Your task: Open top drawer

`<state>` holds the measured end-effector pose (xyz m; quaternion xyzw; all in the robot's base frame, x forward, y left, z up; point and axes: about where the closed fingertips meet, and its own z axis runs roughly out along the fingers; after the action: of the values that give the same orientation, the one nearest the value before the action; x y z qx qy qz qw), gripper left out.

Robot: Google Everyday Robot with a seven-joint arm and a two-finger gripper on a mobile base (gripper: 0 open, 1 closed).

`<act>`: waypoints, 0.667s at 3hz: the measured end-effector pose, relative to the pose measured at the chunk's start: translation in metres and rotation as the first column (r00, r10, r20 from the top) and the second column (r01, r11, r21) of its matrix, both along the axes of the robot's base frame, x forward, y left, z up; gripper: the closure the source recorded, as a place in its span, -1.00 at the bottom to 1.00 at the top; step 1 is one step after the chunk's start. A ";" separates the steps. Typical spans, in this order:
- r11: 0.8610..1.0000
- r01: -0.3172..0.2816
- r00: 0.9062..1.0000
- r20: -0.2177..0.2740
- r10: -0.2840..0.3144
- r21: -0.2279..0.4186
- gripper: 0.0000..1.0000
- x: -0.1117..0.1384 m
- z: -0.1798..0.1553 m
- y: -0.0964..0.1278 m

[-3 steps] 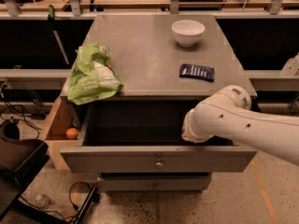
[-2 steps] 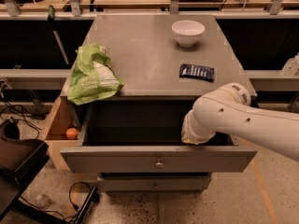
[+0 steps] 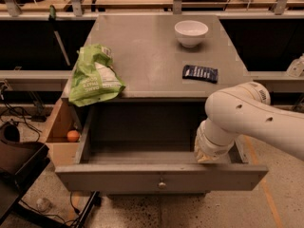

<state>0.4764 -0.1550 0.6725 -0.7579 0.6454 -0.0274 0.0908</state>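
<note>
The top drawer (image 3: 161, 177) stands pulled far out of the grey cabinet, its flat grey front toward me with a small round metal knob (image 3: 162, 185) at its middle. Its deep grey box looks empty. My white arm comes in from the right and its wrist dips into the drawer's right side. The gripper (image 3: 207, 156) is at the end of that wrist, just behind the drawer front, and its pale fingers show below the wrist.
On the cabinet top (image 3: 147, 56) lie a green crumpled bag (image 3: 94, 75) at the front left, a white bowl (image 3: 191, 33) at the back and a dark blue packet (image 3: 200, 73). A pale wooden box (image 3: 58, 127) holding an orange ball (image 3: 72, 135) stands left of the drawer.
The arm has shifted slightly right and back toward me. The drawer is pulled further out than before.
</note>
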 end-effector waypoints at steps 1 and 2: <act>1.000 0.000 1.000 0.000 0.000 0.000 1.00 0.000 0.000 0.000; 0.999 -0.001 0.992 -0.128 0.007 0.044 1.00 -0.059 -0.004 -0.001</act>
<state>0.4173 -0.1559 0.6684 -0.7572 0.6489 0.0358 0.0657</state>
